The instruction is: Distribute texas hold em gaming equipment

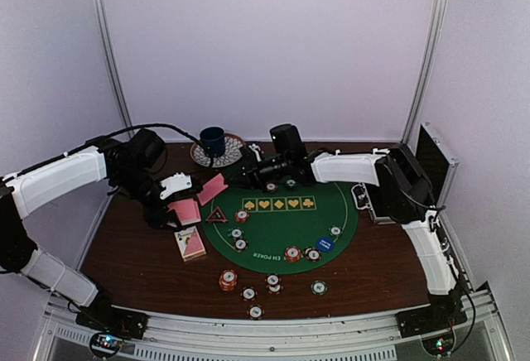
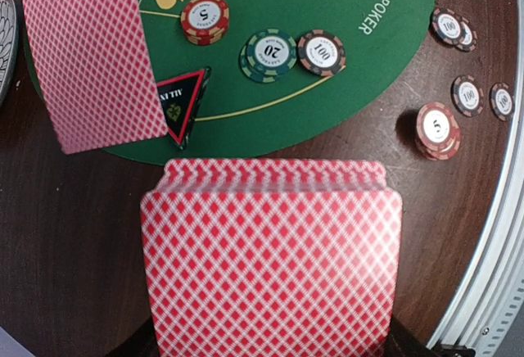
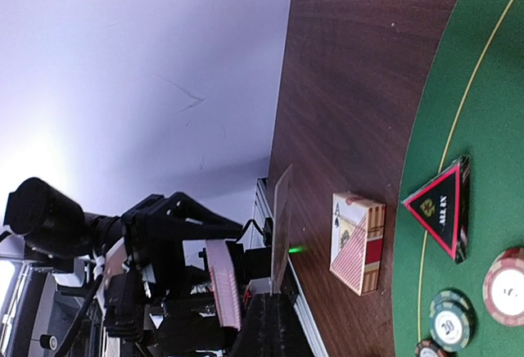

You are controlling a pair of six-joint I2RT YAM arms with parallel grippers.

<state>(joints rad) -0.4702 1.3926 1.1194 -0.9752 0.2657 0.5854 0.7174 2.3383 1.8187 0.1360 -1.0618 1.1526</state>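
My left gripper [image 1: 175, 202] is shut on a deck of pink-backed playing cards [image 2: 270, 259], held above the wood at the mat's left edge; the deck hides its fingers in the left wrist view. A single pink-backed card [image 2: 94, 54] hangs in the air just beyond the deck, with my right gripper [image 3: 274, 306] shut on its right edge. The right wrist view shows this card [image 3: 281, 226] edge-on. A red-rimmed black triangle [image 2: 180, 103] lies on the green poker mat [image 1: 281, 228]. Poker chips [image 2: 270, 52] sit on the mat and on the wood [image 1: 248, 293] near the front.
A card box [image 1: 190, 243] lies on the wood left of the mat. A blue button [image 1: 325, 244] rests on the mat's right part. A dark mug [image 1: 212, 140] stands on a patterned plate [image 1: 233, 149] at the back. An open black case [image 1: 431, 166] sits far right.
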